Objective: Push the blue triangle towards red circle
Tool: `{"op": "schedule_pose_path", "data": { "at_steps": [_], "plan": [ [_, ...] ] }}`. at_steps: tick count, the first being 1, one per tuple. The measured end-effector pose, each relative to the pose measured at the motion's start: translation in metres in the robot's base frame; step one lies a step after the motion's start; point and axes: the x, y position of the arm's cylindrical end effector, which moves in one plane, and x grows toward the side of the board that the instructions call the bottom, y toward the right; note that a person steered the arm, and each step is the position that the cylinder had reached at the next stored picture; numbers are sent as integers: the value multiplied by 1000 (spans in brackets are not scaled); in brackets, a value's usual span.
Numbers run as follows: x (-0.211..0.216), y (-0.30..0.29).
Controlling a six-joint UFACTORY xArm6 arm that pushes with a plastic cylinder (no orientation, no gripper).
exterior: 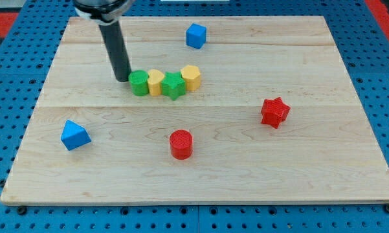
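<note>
Blue triangle point(74, 135): on the wooden surface point(298, 162), well to the view's lower left of my tip, apart.
My tip point(123, 78): a bare rod without jaws, just beside the green circle point(139, 83).
Red circle point(180, 144): to the triangle's right.

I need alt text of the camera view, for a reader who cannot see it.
My tip rests beside a row of green and yellow blocks, far from the blue triangle at the wooden board's left. The red circle sits bottom centre; a red star and blue cube lie elsewhere.
</note>
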Motion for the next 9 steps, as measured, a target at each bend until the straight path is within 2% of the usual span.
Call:
{"op": "schedule_pose_path", "data": {
  "at_steps": [1, 2, 4, 7, 9],
  "plan": [
    [14, -24],
    [48, -68],
    [110, -83],
    [119, -97],
    [152, -98]
  ]
}}
